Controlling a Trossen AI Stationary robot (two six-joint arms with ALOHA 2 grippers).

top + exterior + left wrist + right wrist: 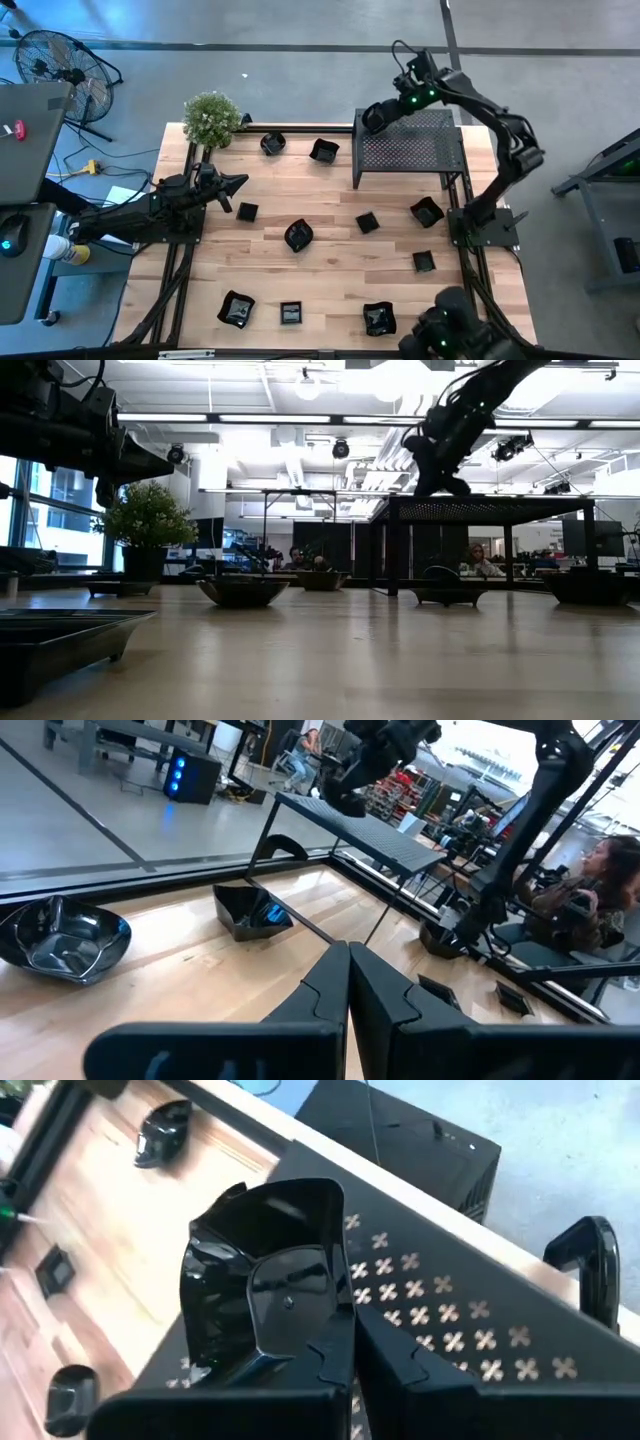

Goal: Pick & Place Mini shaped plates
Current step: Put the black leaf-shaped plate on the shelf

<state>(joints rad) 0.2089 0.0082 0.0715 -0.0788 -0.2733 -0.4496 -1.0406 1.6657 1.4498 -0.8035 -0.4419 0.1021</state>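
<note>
Table (pixel 330 270): wooden top, carrying all items below.

Stand (pixel 410 150): black perforated metal, at the table's far edge; seemingly the drop-off surface.

Right gripper (pixel 375 117): hanging over the stand's left corner, jaws clamping one dish (pixel 265 1295) by its rim, apparently for setting down there.

Left gripper (pixel 236 183): waiting well left of the stand, jaws pressed together, holding nothing.

Remaining dishes (pixel 298 235): lying scattered around and in front of the stand, awaiting pickup.

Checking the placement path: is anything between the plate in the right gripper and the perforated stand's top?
Nothing visible. The right gripper holds a mini plate above the perforated stand, whose top looks bare there.
</note>
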